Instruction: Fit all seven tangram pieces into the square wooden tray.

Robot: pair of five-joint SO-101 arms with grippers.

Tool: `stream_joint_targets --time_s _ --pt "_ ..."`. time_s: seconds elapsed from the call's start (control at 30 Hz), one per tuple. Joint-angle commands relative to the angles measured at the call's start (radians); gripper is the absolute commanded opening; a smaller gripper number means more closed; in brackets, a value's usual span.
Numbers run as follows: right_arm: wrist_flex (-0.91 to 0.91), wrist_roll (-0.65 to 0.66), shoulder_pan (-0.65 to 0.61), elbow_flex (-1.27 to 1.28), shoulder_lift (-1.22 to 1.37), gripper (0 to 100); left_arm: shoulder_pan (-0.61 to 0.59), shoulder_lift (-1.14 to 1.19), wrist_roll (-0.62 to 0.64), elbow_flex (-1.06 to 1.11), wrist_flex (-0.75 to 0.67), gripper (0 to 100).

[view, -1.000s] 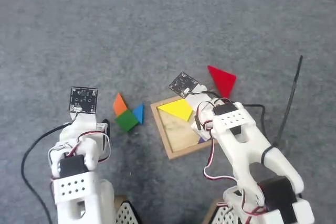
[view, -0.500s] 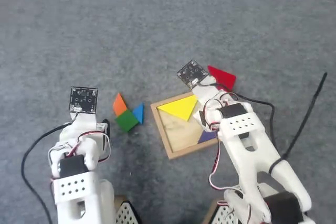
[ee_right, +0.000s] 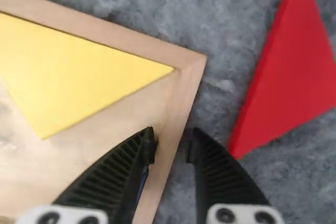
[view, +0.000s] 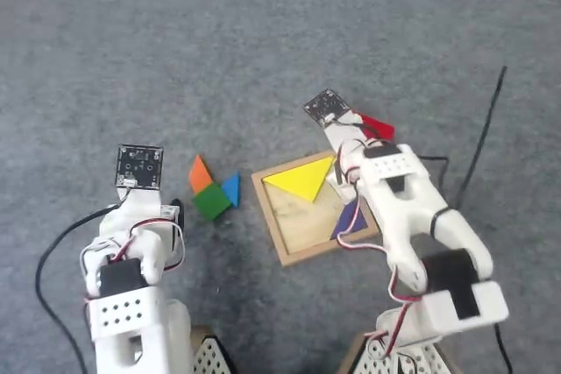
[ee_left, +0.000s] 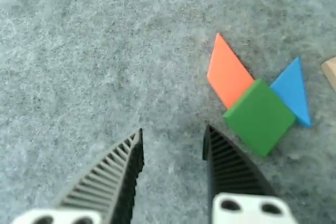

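The square wooden tray (view: 285, 249) lies at the table's centre with a yellow triangle (view: 302, 179) at its far side and a purple piece (view: 351, 216) at its right, partly under the right arm. A red triangle (view: 379, 127) lies on the carpet beyond the tray's far right corner. My right gripper (ee_right: 169, 142) hovers over that corner's rim (ee_right: 184, 93), narrowly open and holding nothing, between the yellow triangle (ee_right: 68, 72) and the red triangle (ee_right: 294, 72). Left of the tray sit an orange parallelogram (ee_left: 227, 71), a green square (ee_left: 259, 116) and a blue triangle (ee_left: 292, 90). My left gripper (ee_left: 172, 142) is open, just short of them.
Grey carpet covers the table. A black cable (view: 486, 159) rises at the right of the right arm. Bare carpet stretches across the far half and the left side.
The right arm has swung from over the tray's right side toward its far right corner and the red triangle, uncovering the purple piece. The left arm has not moved.
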Motion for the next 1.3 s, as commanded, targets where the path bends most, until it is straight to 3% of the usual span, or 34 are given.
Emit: stream_joint_targets --time_s 0.0,0.1,0.27,0.57,0.8,0.87,1.0,1.1,1.27 --pt "0.084 -0.014 0.007 -0.121 0.019 2.1 0.006 -0.017 -0.012 -0.007 0.003 17" --pt "0.148 -0.066 0.008 -0.178 0.051 1.1 0.006 -0.017 -0.012 -0.007 0.003 17" --pt "0.254 -0.315 0.015 -0.276 0.105 0.6 0.006 -0.017 -0.012 -0.007 0.003 17" --pt "0.271 -0.644 0.004 -0.379 0.194 0.6 0.006 -0.017 -0.012 -0.007 0.003 17" --pt "0.272 -0.753 0.005 -0.471 0.266 0.6 0.006 -0.017 -0.012 -0.007 0.003 17" --pt "0.274 -0.744 0.001 -0.488 0.283 0.6 0.006 -0.017 -0.012 -0.007 0.003 17" --pt "0.335 -0.595 -0.015 -0.522 0.288 2.5 0.006 -0.017 -0.012 -0.007 0.003 17" --pt "0.406 -0.574 -0.025 -0.568 0.289 14.2 0.009 -0.017 -0.012 -0.012 0.003 18" --pt "0.467 -0.370 -0.047 -0.628 0.288 26.3 0.011 -0.017 -0.012 -0.071 0.034 18"
